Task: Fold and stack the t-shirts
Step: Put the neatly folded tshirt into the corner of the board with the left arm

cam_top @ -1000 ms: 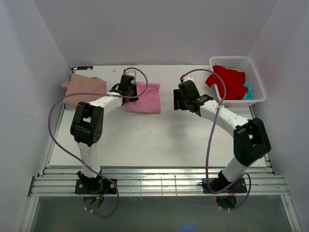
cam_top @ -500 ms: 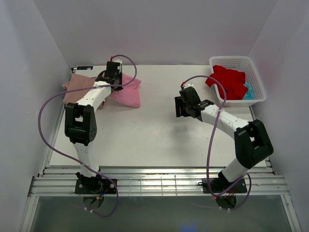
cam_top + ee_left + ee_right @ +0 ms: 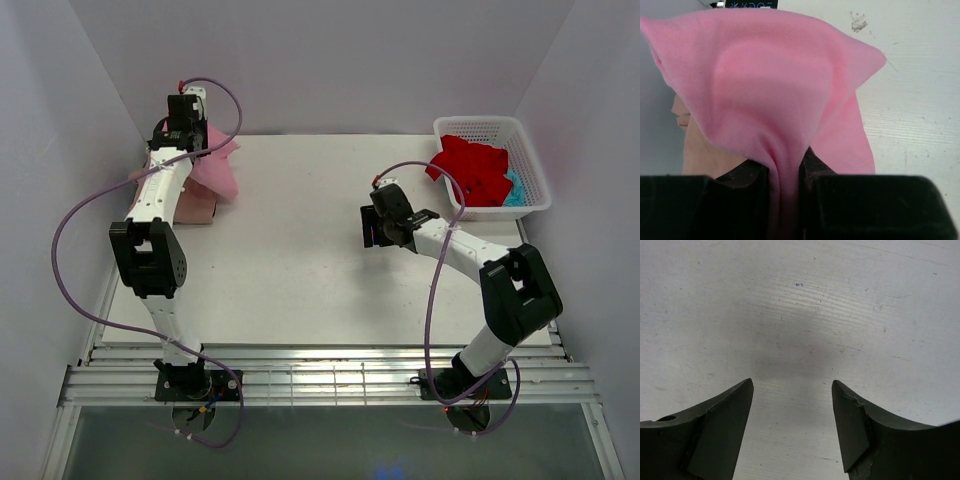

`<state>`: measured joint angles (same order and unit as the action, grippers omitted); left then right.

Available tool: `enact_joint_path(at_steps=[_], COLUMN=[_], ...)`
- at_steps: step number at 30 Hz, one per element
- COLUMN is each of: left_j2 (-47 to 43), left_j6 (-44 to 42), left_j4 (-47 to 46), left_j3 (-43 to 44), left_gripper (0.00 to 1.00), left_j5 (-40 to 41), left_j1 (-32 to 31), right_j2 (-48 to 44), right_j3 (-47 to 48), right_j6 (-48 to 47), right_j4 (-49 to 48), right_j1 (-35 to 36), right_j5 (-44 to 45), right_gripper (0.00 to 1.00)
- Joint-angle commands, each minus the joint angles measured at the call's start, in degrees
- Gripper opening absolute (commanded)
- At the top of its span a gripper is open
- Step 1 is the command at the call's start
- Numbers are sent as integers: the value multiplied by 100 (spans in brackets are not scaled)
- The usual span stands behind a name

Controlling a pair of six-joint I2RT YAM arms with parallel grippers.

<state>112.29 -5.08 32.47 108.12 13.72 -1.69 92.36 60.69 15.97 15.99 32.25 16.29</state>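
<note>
Left gripper (image 3: 785, 172) dragged the pink shirt (image 3: 216, 168) from centre-left to the far left. It's now lifted over the dusty rose shirt (image 3: 197, 207). Right gripper (image 3: 792, 405) edged slightly nearer.

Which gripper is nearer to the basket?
Right. The right gripper hangs open over the bare table, left of the basket in the top view. The left gripper is at the far left corner, shut on the pink tee.

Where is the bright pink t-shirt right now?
The bright pink t-shirt hangs at the table's far left in the top view, pinched in the left gripper, over the dusty rose t-shirt.
</note>
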Motion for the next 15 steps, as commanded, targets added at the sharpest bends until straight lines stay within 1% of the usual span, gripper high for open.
enact_joint_path(at_steps=[1, 9, 10, 13, 15], left_j2=[-76, -6, 56, 205, 284], left_j6=[-195, -292, -292, -283, -309], left_j4=[137, 128, 128, 67, -29], left_j3=[114, -1, -1, -45, -71], left_gripper=[6, 6, 6, 7, 7], left_j5=[43, 263, 263, 316, 517], left_j1=[11, 161, 422, 573, 626], right_j2=[63, -95, -147, -244, -279], right_j3=[-66, -127, -145, -241, -294], right_j6=[-67, -50, -67, -94, -111], right_j4=[-184, -149, -149, -105, -79], right_j1=[-8, -8, -8, -8, -8], right_j5=[-30, -47, -21, 58, 119], right_gripper=[70, 70, 70, 70, 70])
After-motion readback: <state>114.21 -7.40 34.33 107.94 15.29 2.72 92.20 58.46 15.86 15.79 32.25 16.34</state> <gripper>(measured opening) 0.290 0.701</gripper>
